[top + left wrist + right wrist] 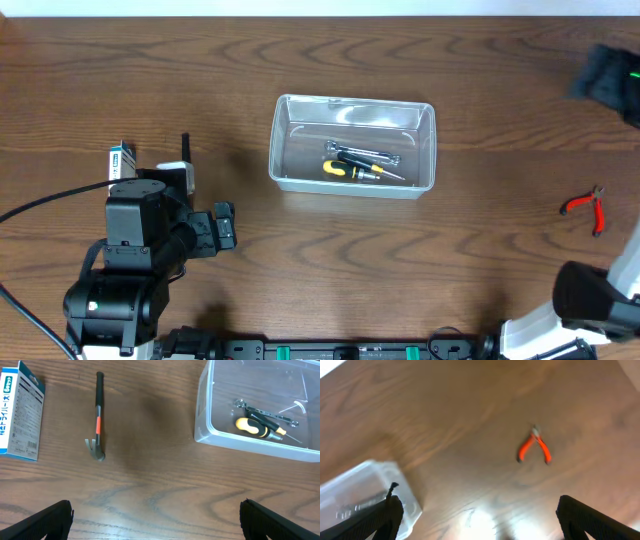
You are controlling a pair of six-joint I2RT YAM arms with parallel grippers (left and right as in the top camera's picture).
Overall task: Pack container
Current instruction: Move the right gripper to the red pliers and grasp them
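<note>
The clear plastic container [283,150] stands mid-table. It holds a yellow-and-black screwdriver [352,169] and a metal wrench [362,152]. The left wrist view also shows the container [210,425], the screwdriver [254,427] and the wrench [265,412]. A small hammer [99,415] with a black-and-orange handle lies left of it. Red-handled pliers [585,205] lie at the far right and also show in the right wrist view [535,448]. My left gripper [159,522] is open and empty above bare table, near the hammer. My right gripper [479,520] is open and empty, at the far right back, beyond the pliers.
A blue-and-white box [122,160] lies at the left beside the hammer and also shows in the left wrist view [20,410]. My right gripper is in the air at the far right back. The right arm's base [600,305] is at the front right corner.
</note>
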